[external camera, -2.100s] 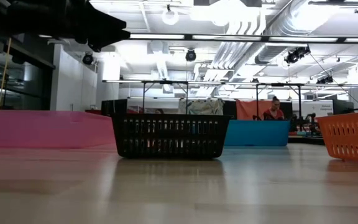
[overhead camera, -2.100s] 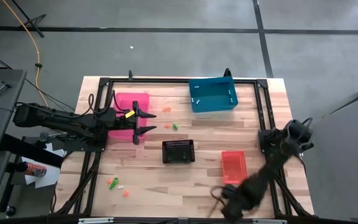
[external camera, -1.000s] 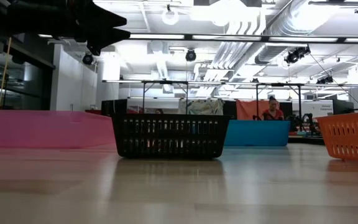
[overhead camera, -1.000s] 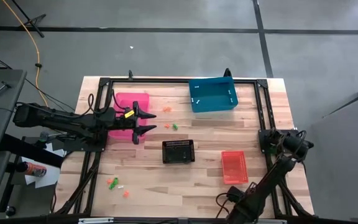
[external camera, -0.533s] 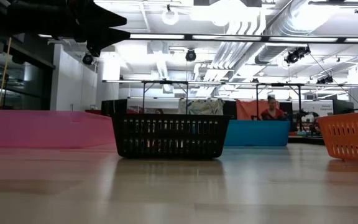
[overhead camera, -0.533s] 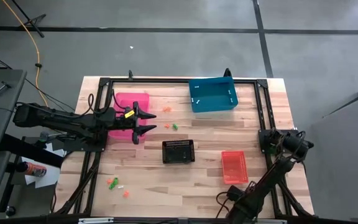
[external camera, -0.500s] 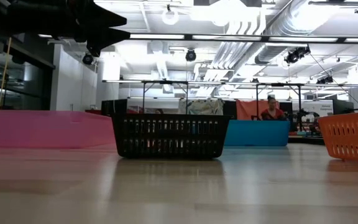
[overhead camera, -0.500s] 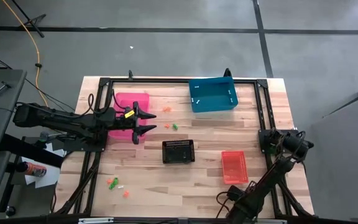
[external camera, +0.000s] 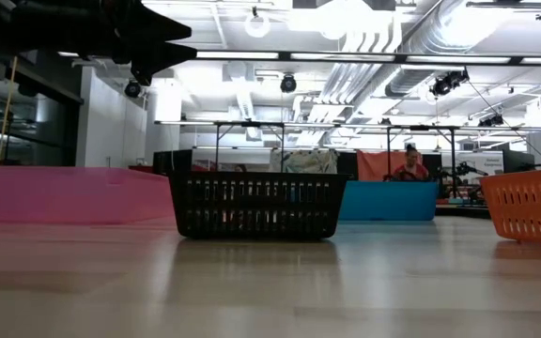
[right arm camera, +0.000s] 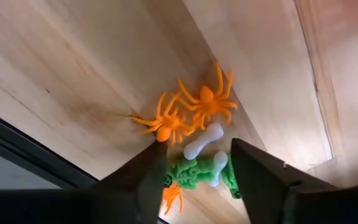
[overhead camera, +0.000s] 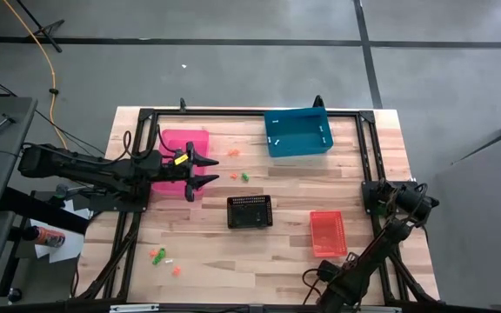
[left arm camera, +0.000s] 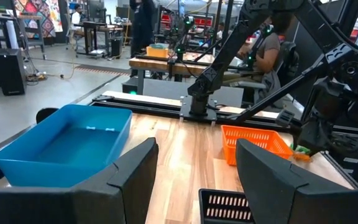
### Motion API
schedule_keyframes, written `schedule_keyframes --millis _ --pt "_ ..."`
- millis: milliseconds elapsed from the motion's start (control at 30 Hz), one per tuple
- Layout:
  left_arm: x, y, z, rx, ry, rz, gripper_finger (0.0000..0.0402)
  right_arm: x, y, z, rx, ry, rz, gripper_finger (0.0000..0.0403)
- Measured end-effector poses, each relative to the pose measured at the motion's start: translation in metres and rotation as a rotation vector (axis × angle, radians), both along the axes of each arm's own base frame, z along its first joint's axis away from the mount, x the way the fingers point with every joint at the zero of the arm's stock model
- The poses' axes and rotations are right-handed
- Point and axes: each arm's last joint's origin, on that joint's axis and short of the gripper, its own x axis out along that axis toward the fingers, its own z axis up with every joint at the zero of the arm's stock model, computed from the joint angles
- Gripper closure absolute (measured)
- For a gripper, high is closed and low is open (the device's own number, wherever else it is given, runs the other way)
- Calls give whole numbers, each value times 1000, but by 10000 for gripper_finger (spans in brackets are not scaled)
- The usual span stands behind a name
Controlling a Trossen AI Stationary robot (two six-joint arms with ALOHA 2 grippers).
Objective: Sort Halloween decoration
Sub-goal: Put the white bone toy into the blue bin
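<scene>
From the high view, my left jaws point(overhead camera: 200, 169) hang wide and empty beside the pink bin point(overhead camera: 183, 142), waiting; my right jaws point(overhead camera: 345, 283) are down at the near edge of the counter point(overhead camera: 259, 256), in front of the red basket point(overhead camera: 327, 233), too small there to judge; loose trinkets lie in two other scatters, one point(overhead camera: 238, 176) between the pink bin and the blue bin point(overhead camera: 297, 132), one point(overhead camera: 159, 256) at the near left, and the black basket point(overhead camera: 250, 210) sits mid-counter.

From the low view, only the black basket point(external camera: 255, 205), flanked by the other bins, shows; no trinket is visible there.

From my left wrist, my two fingers frame bare wood and part of the black basket.

From my right wrist, my jaws point(right arm camera: 197, 177) stand partly open and grip nothing yet; between the fingers lies a green skeleton point(right arm camera: 194, 174) with a white bone point(right arm camera: 218, 167) across it; another white bone point(right arm camera: 203, 140) and two orange spiders point(right arm camera: 188, 113) lie just beyond, a small orange piece point(right arm camera: 171, 198) just inside one finger; I judge the step is a pick from this cluster; to do it well I should centre on the green skeleton alone and close gently, so the crossing bone is not pinched with it.
</scene>
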Motion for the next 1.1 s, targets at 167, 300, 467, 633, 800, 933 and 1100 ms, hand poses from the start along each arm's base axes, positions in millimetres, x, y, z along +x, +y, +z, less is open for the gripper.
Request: schedule_keyframes --millis 167,300,467,633,800,933,1100 --pt "0 0 0 -3 0 0 197 0 0 0 3 -4 15 285" --pt "0 0 0 -3 0 0 197 0 0 0 12 -8 39 303" --pt "0 0 0 -2 0 0 197 0 0 0 16 -10 46 314" --pt "0 0 0 -7 1 0 199 2 2 0 33 -23 47 326" --pt "0 0 -1 -8 7 0 197 3 4 -1 48 -41 48 349" --pt "0 0 -1 -8 7 0 197 3 4 0 50 -43 48 376" --pt "0 0 -1 -9 7 0 197 3 4 0 56 -45 68 398"
